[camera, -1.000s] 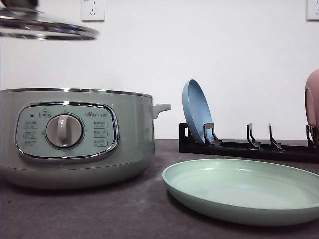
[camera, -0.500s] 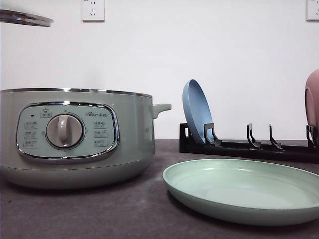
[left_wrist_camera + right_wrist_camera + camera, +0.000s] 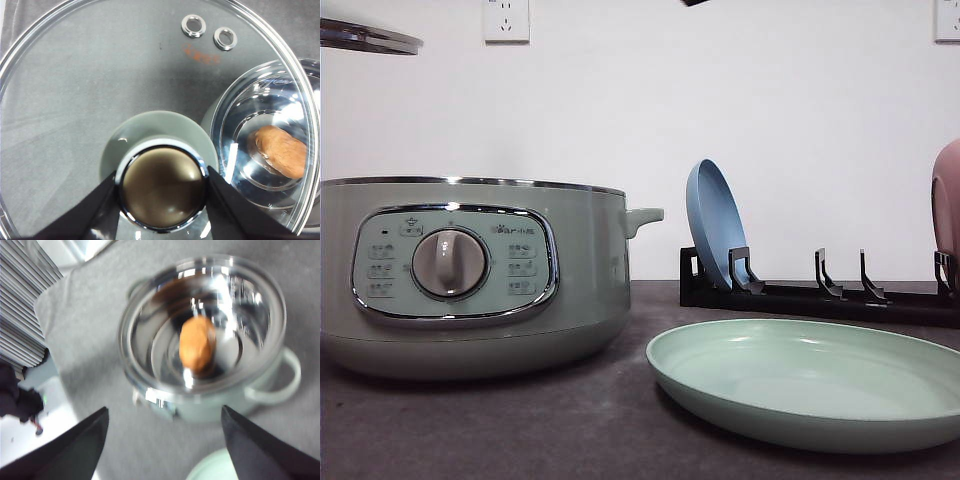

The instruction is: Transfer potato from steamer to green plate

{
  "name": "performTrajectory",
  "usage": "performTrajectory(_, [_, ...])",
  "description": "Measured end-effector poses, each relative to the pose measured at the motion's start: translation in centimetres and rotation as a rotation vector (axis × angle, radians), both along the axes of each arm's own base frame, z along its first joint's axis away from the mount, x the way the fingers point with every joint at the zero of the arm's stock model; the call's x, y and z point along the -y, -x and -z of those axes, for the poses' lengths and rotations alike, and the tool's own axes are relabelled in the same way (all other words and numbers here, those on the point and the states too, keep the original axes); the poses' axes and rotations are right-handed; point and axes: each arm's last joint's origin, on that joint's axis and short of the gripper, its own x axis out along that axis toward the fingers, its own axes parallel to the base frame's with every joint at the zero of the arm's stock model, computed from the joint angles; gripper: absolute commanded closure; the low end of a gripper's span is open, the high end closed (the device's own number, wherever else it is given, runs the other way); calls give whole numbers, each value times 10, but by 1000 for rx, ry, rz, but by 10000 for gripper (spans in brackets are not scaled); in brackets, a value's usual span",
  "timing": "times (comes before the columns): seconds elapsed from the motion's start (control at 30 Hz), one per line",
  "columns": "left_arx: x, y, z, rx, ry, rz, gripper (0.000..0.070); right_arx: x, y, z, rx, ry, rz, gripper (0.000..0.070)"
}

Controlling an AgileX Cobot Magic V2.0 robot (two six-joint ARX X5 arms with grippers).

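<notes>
Nearest the front camera, the green plate lies flat on the dark table, bare and ready, just to the right of the steamer, whose chrome rim stands open with no lid on it. The glass lid hangs high over the steamer's left side; in the left wrist view the left gripper is clamped on the lid's knob, one finger on each side of it, and the lid should simply be held level and clear there so the other arm has room. The potato lies on its side near the middle of the steamer's shiny inner pan, seen from above in the right wrist view and also through the glass in the left wrist view. The right gripper hovers above the steamer with its fingers spread wide apart and nothing between them; the picture is blurred, so finer detail is lost. The step in hand looks like the reach for the potato: it would go best to centre the opening over the potato, turn the fingers across its narrower width, descend straight inside the rim without grazing it, and close gently around the middle, since smooth skin may slip. Beyond, a blue plate stands upright in a black rack by the wall.
</notes>
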Motion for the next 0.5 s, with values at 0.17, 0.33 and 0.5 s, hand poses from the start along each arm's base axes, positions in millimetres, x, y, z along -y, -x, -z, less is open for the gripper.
performTrajectory(0.17, [0, 0, 0, 0, 0, 0, 699, -31, -23, -10, 3, 0, -37, 227])
performTrajectory(0.33, [0, 0, 0, 0, 0, 0, 699, -68, -47, 1, -16, 45, -62, 224])
performTrajectory(0.5, [0, 0, 0, 0, 0, 0, 699, -100, -66, 24, -19, 116, -55, 221])
